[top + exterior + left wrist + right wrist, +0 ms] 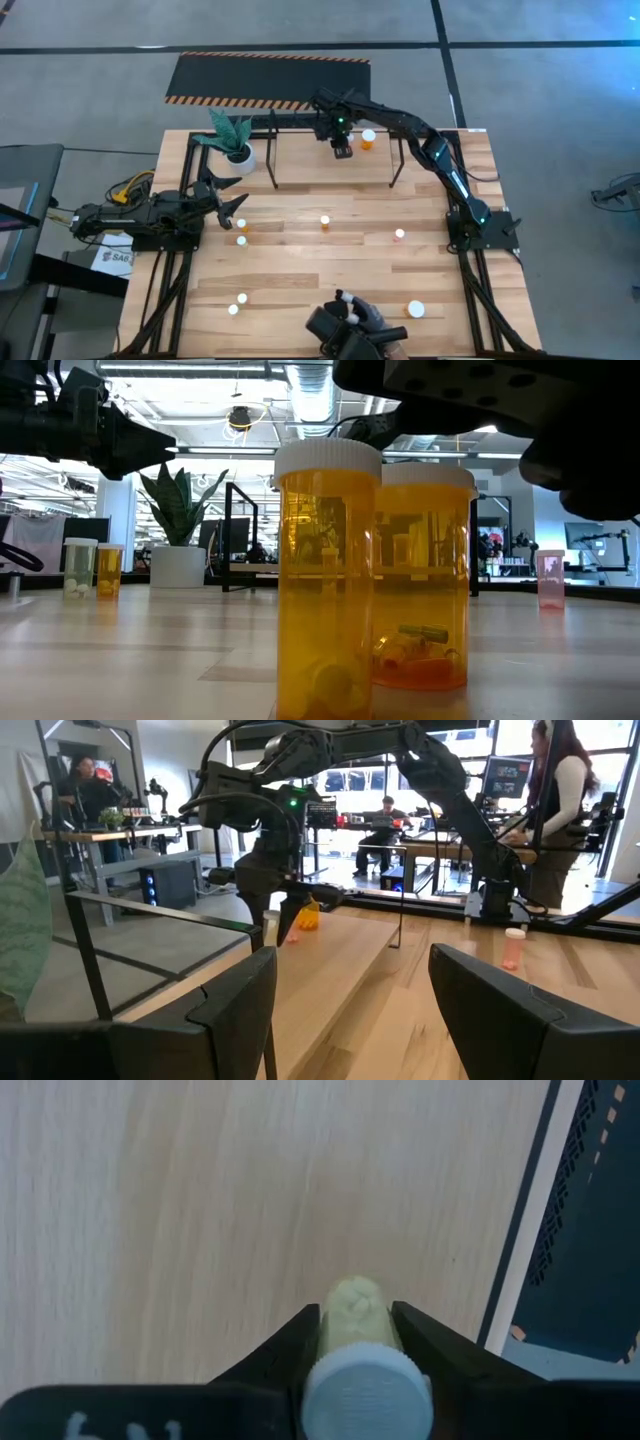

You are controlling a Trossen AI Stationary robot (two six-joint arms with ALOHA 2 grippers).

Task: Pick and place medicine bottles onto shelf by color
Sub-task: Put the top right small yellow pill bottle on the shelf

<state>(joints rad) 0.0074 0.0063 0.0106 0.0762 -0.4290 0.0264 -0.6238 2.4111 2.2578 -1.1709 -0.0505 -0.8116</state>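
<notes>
Your right end effector [356, 1342] grips a small clear cylindrical plastic bottle [357, 1330] with a white cap over the low black tube-frame shelf [275, 160], an orange bottle [368, 140] just beside it (left end effector [232, 213] wide open, empty, over the wooden desk [330, 270]).

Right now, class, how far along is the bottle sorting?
Done: one orange and one pink bottle stand on the shelf. In hand: the right end effector holds a pale bottle above the shelf. Left: several bottles, like one, wait on the table; the left end effector is open.
</notes>
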